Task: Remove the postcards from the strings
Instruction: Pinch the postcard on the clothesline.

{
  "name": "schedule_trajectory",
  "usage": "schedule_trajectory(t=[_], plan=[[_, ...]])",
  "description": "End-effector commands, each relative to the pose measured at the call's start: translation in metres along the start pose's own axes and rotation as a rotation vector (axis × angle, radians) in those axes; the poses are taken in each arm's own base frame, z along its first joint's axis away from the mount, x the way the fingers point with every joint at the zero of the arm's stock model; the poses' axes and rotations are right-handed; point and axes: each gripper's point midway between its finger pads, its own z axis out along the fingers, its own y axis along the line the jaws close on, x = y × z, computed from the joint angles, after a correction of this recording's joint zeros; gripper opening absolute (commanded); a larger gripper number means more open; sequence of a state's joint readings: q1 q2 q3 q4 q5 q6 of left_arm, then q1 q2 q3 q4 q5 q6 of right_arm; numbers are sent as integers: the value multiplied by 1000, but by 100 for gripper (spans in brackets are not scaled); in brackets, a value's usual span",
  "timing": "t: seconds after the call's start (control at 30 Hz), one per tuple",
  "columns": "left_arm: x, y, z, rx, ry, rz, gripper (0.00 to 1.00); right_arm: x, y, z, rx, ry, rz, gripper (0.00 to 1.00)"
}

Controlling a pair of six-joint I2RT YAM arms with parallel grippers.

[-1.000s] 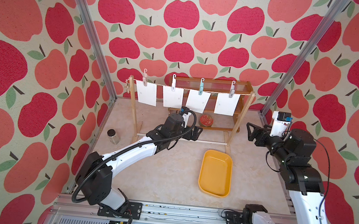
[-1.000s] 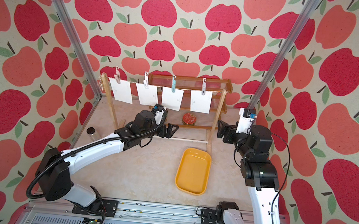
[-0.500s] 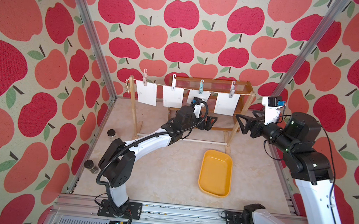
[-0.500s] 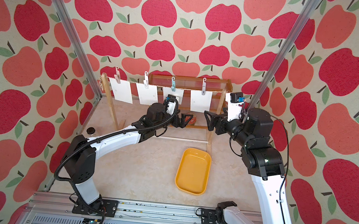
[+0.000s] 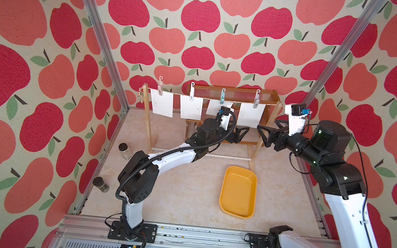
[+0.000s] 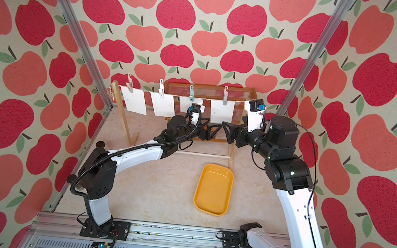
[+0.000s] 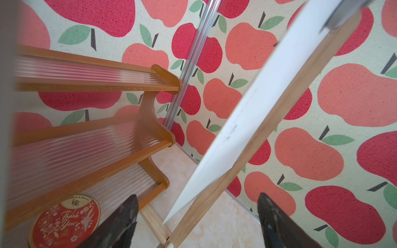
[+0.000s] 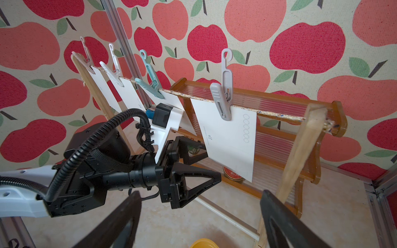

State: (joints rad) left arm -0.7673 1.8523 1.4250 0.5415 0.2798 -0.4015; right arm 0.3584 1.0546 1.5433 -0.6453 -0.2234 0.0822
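Apple-patterned walls (image 5: 200,42) enclose the counter (image 5: 187,178). With jaws apart, the left end effector (image 5: 241,135) straddles the lower corner of the rightmost postcard (image 5: 250,114). The right end effector (image 5: 266,129), also apart and empty, hovers just beside. All four postcards hang pegged on the string (image 5: 234,101).

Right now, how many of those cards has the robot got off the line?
None yet: all four postcards hang pegged to the string, and the yellow tray is empty. In hand: the left gripper, open, straddles the lower corner of the rightmost card; the right gripper hovers open beside it. Left: unpegging all four.
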Motion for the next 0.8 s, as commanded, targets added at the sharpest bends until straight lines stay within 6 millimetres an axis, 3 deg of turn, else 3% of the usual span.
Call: schedule_trajectory(t=[0.0, 0.23, 0.43, 0.6, 0.77], plan=[[-23, -19, 0, 76, -61, 19, 70, 0, 4, -2, -12, -14, -25, 89], [-22, -32, -10, 103, -43, 2, 44, -3, 3, -1, -11, -24, -23, 88], [-24, -31, -20, 86, -17, -14, 11, -14, 11, -3, -55, -35, -24, 85], [-28, -34, -26, 108, -1, -37, 0, -25, 15, -3, -75, -34, -20, 84], [-29, -37, -29, 127, 5, -46, 0, -30, 14, -1, -74, -34, -13, 84]])
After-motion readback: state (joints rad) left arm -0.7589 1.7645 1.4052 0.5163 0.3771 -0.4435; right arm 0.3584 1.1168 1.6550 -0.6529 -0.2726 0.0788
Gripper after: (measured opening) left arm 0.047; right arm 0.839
